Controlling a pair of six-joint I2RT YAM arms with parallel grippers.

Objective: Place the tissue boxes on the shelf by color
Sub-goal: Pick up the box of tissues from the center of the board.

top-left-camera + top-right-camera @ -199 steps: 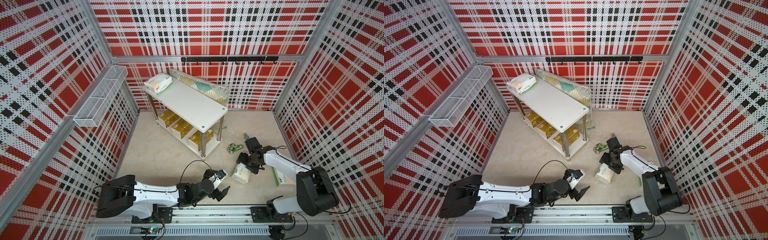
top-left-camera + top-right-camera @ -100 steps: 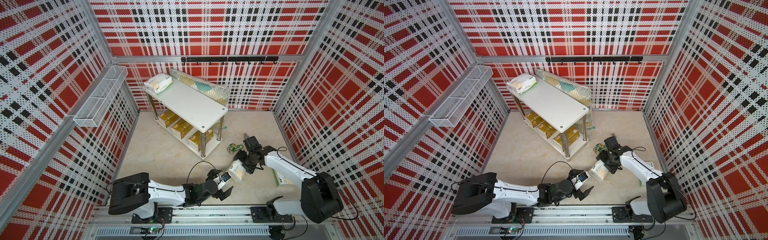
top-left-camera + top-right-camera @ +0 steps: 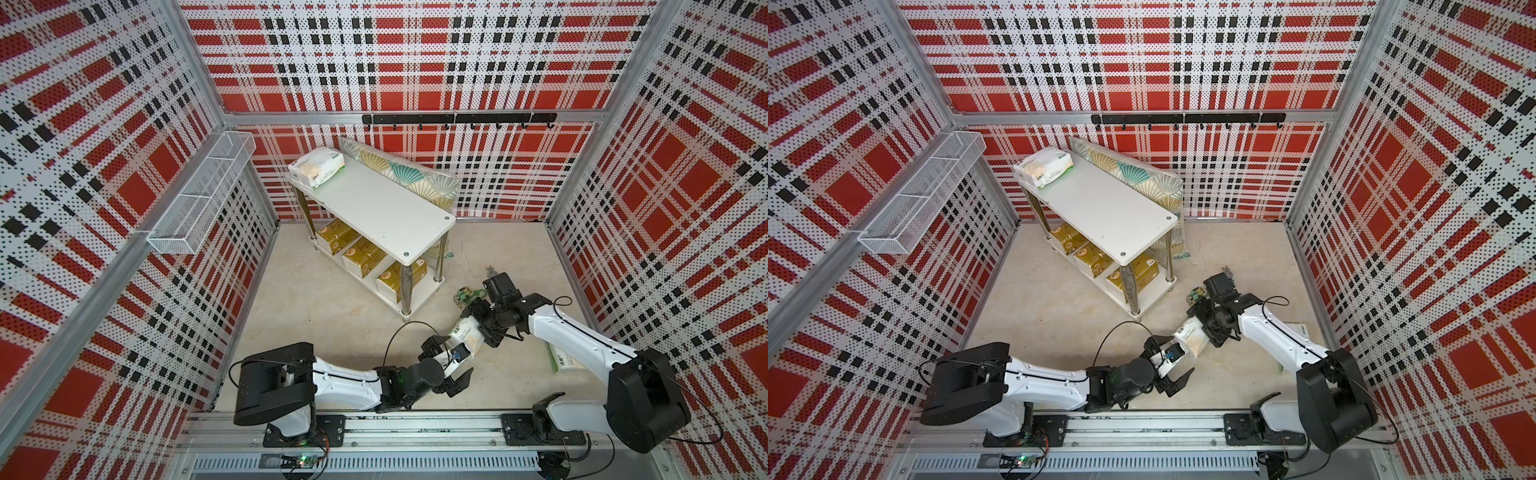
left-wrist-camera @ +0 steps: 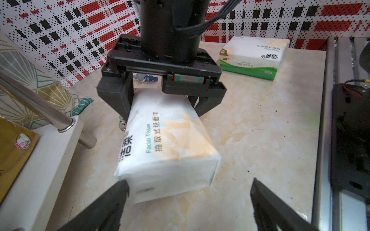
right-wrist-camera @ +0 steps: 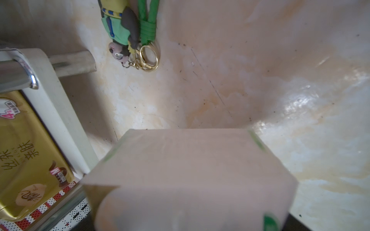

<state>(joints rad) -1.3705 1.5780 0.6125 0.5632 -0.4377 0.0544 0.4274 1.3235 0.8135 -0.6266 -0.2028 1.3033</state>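
The right hand (image 3: 482, 328) pinched one end of a white pack (image 3: 463, 332), its jaws pressed against the pack's two sides in the left wrist view. The pack sat low over the table (image 3: 332, 316), just off the shelf's near corner; whether it touched the table could not be told. The left hand (image 4: 189, 185) was spread wide at the pack's free end, one fingertip (image 4: 122, 186) at its corner and the other well clear. On the shelf (image 3: 386, 208), three gold packs (image 3: 363, 254) lay in a row on the lower board. A second white pack (image 3: 318, 166) sat at the far end of the top board. A third white pack (image 4: 254, 56) lay on the table beside the right arm.
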